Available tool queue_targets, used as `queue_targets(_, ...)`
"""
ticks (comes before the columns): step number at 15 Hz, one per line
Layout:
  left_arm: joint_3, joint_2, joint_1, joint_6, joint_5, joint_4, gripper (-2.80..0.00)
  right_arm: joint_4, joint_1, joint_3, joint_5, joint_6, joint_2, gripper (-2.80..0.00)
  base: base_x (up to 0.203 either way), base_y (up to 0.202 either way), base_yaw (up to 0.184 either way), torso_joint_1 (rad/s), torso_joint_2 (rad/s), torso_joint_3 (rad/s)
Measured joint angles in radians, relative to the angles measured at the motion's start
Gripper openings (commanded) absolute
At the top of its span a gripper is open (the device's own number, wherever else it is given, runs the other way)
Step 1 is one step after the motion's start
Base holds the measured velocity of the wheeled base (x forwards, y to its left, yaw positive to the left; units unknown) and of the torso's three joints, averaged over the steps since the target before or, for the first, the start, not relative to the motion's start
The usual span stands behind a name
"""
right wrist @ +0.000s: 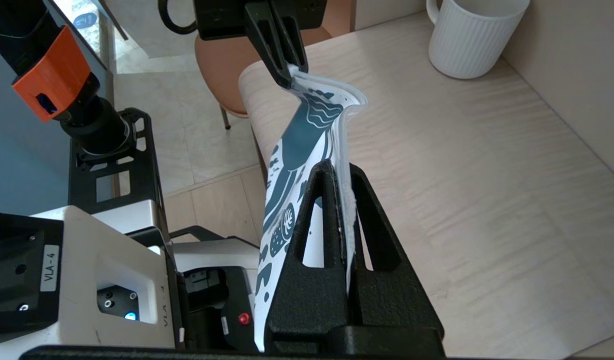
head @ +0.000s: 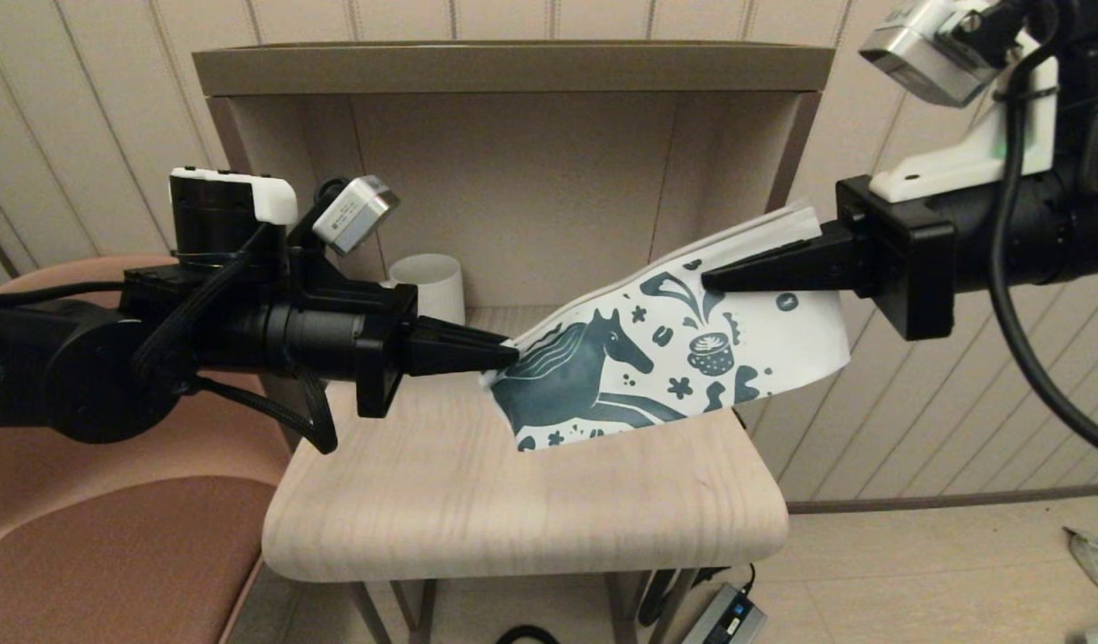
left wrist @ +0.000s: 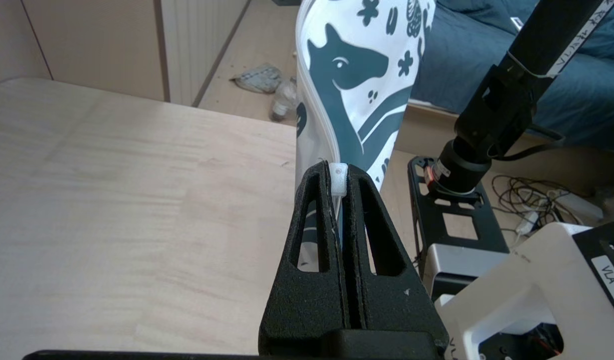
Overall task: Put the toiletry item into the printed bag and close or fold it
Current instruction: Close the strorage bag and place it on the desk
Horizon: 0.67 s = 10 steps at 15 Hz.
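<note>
The printed bag, white with a dark teal horse and cup, hangs tilted in the air above the table, its right end higher. My left gripper is shut on its upper left corner. In the left wrist view a small white tab on the bag edge sits between the tips of that gripper. My right gripper is shut on the bag's upper right edge; the right wrist view shows this gripper clamping the bag. The toiletry item is out of view.
A white ribbed mug stands at the back left of the light wooden table, under a shelf hood. A pink chair sits to the left. Cables and a power brick lie on the floor below.
</note>
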State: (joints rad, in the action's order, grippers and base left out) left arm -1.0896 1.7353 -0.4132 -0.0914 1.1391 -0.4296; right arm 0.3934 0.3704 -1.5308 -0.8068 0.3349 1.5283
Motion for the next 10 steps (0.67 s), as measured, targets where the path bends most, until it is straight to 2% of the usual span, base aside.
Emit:
queue_targets(2, 0.001, 0.000, 0.000, -0.002, 0.000, 0.000, -2.80, 0.000, 0.000, 0.002, 0.000, 0.000, 0.001, -2.80, 0.000, 0.000, 0.000, 0.000, 0.00, 0.000)
queue_targets(3, 0.006, 0.000, 0.000, -0.009, 0.000, -0.001, 0.00, 0.000, 0.000, 0.003, -0.001, 0.000, 0.001, -2.80, 0.000, 0.000, 0.000, 0.000, 0.00, 0.000)
queue_targets(5, 0.016, -0.002, 0.001, -0.038, 0.001, 0.000, 0.00, 0.000, 0.000, 0.004, -0.001, 0.000, 0.001, -2.80, 0.000, 0.000, 0.000, 0.000, 0.00, 0.000)
queue_targets(10, 0.019, -0.004, 0.001, -0.039, 0.000, -0.001, 0.00, 0.000, 0.000, 0.005, -0.002, -0.001, 0.001, -2.80, 0.000, 0.000, 0.000, 0.000, 0.00, 0.000)
